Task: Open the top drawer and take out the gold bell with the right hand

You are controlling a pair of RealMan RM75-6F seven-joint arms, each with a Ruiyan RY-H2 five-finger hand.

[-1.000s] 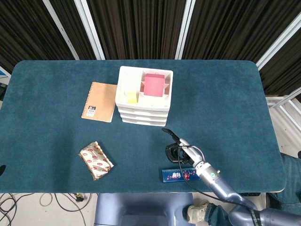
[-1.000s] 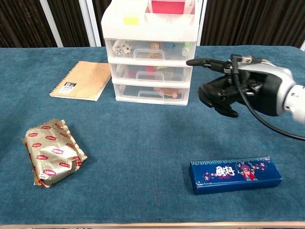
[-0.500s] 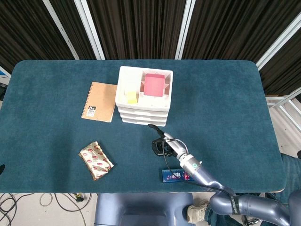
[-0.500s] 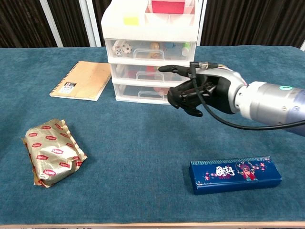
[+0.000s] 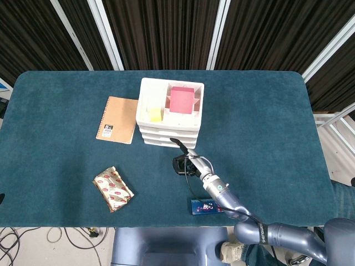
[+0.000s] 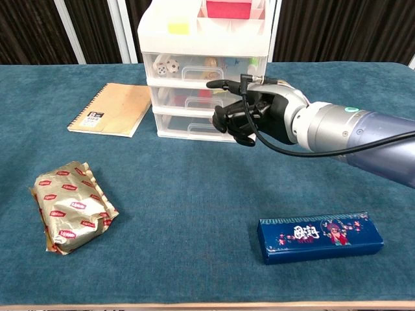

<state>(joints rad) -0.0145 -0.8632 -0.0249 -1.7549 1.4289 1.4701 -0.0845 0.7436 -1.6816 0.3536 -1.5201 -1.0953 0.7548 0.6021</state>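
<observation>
we've got the right hand (image 6: 249, 116) up in front of the white drawer unit (image 5: 169, 113), level with the middle drawer, one finger (image 6: 220, 84) pointing out straight and the rest curled in with nothing in them. the top drawer (image 6: 205, 68) is closed; through its clear front we see dice and small bits, but we can't pick out the gold bell. on the teal table (image 5: 266, 111) we spot a tan spiral notebook (image 5: 117, 119) just left of the unit, a gold foil snack pack (image 6: 71, 206) near the front left, and a blue printed box (image 6: 320, 236) at front right.
</observation>
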